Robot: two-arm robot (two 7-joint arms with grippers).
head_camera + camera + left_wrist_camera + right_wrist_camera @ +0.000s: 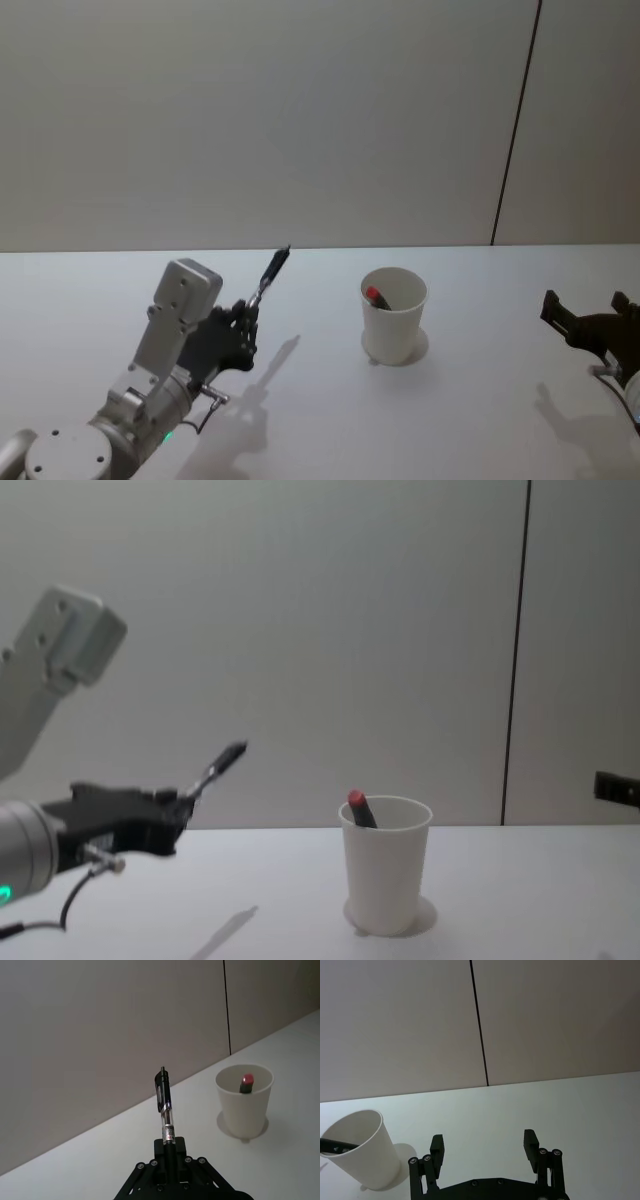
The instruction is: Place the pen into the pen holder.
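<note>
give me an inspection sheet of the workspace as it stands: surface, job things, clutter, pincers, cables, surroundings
surface: plain white table, with shadows of the arms on it
job's things: pen held tilted above the table, to the left of the pen holder and apart from it; pen holder upright, with a red-tipped stick leaning inside
clutter: nothing seen
grippers: left pincer shut on the pen's lower end; right pincer open and empty, at the table's right side
cables: thin cable looping under the left wrist
surroundings: plain wall with a dark vertical seam
</note>
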